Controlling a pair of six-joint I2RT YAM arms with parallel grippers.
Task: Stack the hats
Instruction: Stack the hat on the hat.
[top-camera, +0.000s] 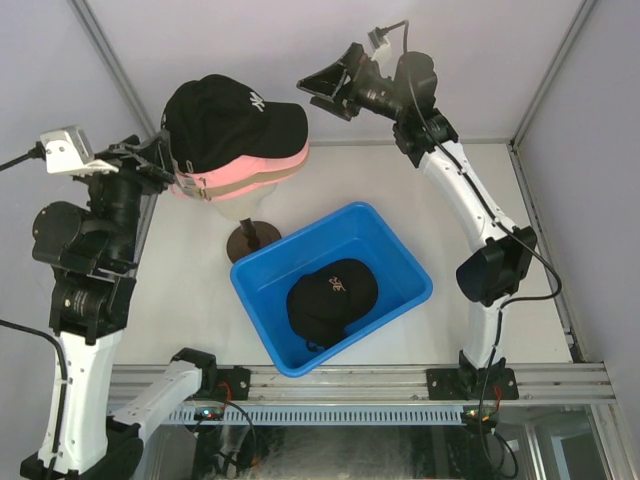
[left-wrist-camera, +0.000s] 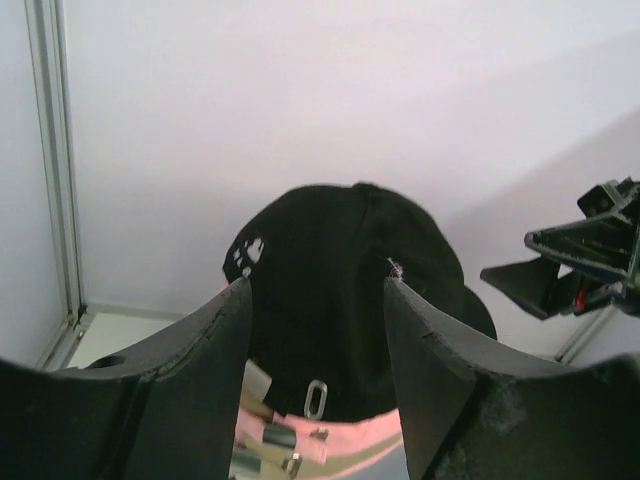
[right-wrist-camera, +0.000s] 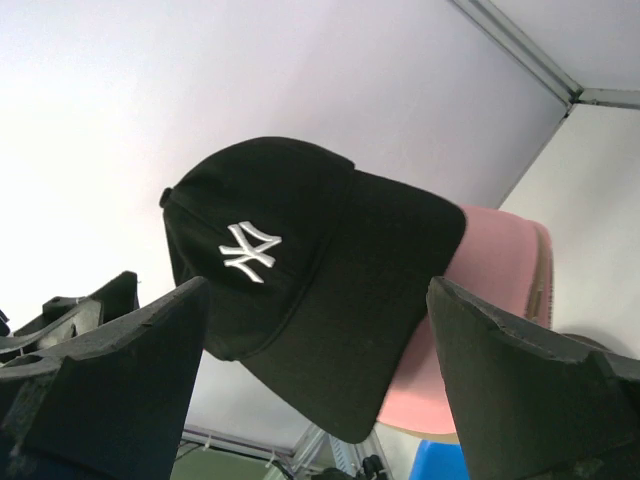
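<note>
Dark fingers (left-wrist-camera: 200, 360) of the left pincer (left-wrist-camera: 315, 283) fill the bottom of the left wrist view. They stand apart, one on either side of the rear of a black cap with a white NY logo (left-wrist-camera: 330, 260). I cannot tell whether the pads touch the fabric. Below the cap's back strap show a pink band and metal buckles (left-wrist-camera: 275, 440).

From above, the left pincer (top-camera: 160, 160) sits at the back of a pile of caps on a beige mannequin head (top-camera: 245, 205) with a brown base (top-camera: 252, 240). The NY cap (top-camera: 225, 120) is on top with its brim pointing right. A pink cap (top-camera: 270, 165) and a tan cap (top-camera: 270, 178) lie under it with their brims lined up. Their exact order is hard to read.

The right pincer (top-camera: 320, 88) is raised to the right of the pile, facing the brims. It is wide open, holds nothing and is clear of the caps. Its own camera looks between the spread fingers (right-wrist-camera: 318, 290) at the NY cap (right-wrist-camera: 300, 270), with the pink brim (right-wrist-camera: 500, 260) jutting out beneath.

A black cap with a small orange mark (top-camera: 330, 295) lies alone in a blue bin (top-camera: 400, 250) on the worktop (top-camera: 190, 290), near the mannequin's base and well apart from both pincers.
</note>
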